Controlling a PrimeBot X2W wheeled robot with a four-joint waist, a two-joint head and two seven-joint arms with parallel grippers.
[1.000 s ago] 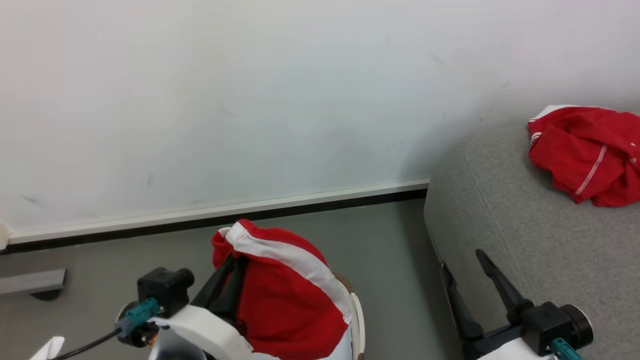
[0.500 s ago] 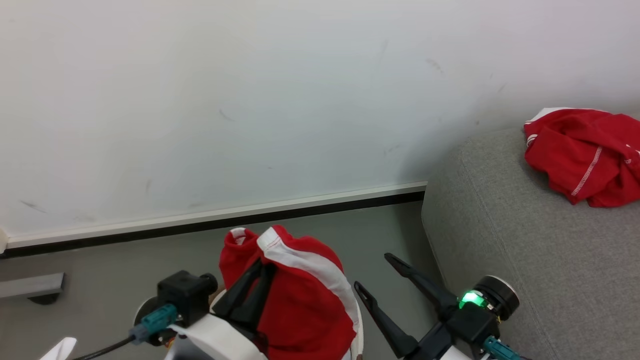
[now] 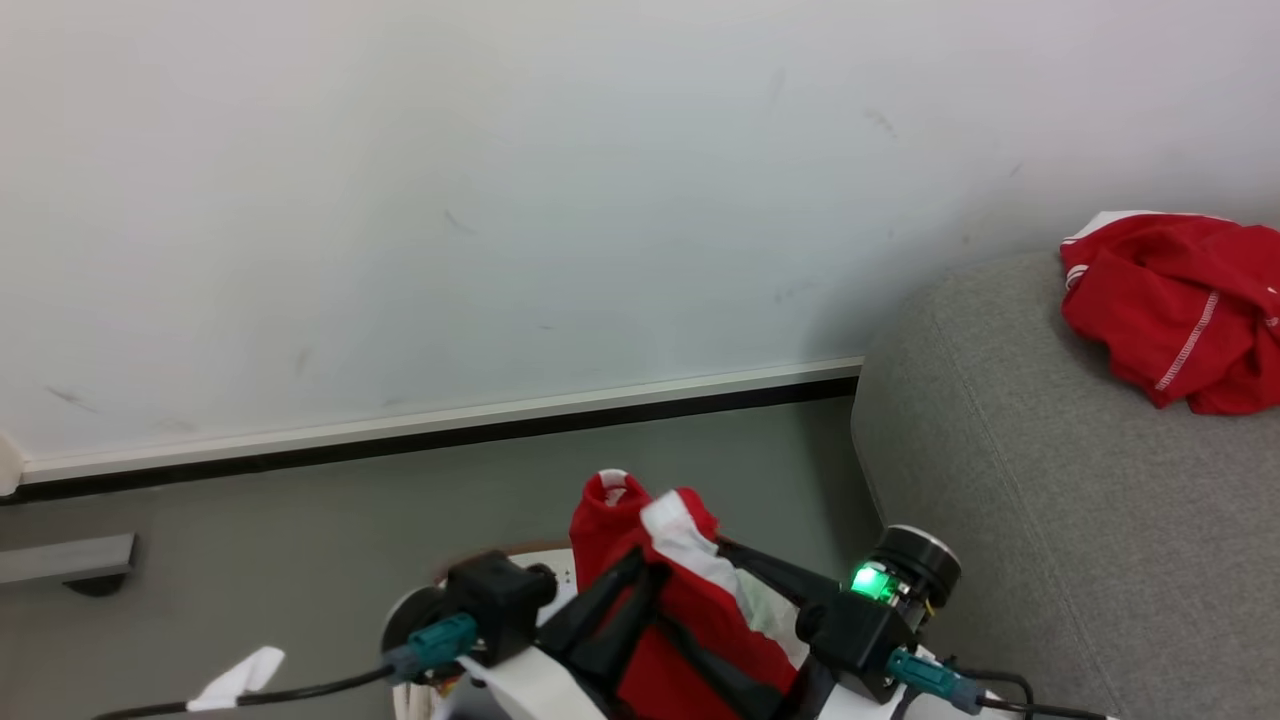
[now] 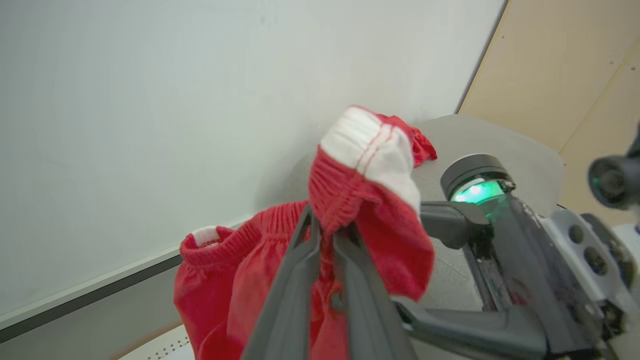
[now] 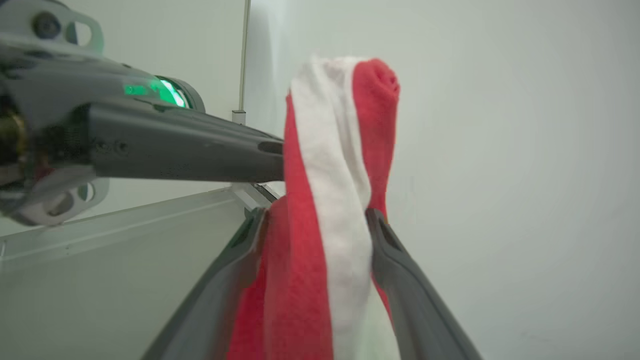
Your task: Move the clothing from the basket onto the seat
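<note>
A red garment with a white band, part of the clothing, hangs from my left gripper, which is shut on its gathered red edge. My right gripper is open, and its two fingers stand on either side of the same garment. A bit of the cream basket's perforated rim peeks out just below and left of the cloth. Another red piece of clothing lies crumpled on the grey seat at the right.
A white wall with a pale skirting board runs behind the grey floor. A grey bracket sits low at the left. A white scrap and a black cable lie near my left wrist.
My right gripper has swung left from beside the seat until its open fingers straddle the hanging garment. The left gripper, still holding that garment, has shifted to the right.
</note>
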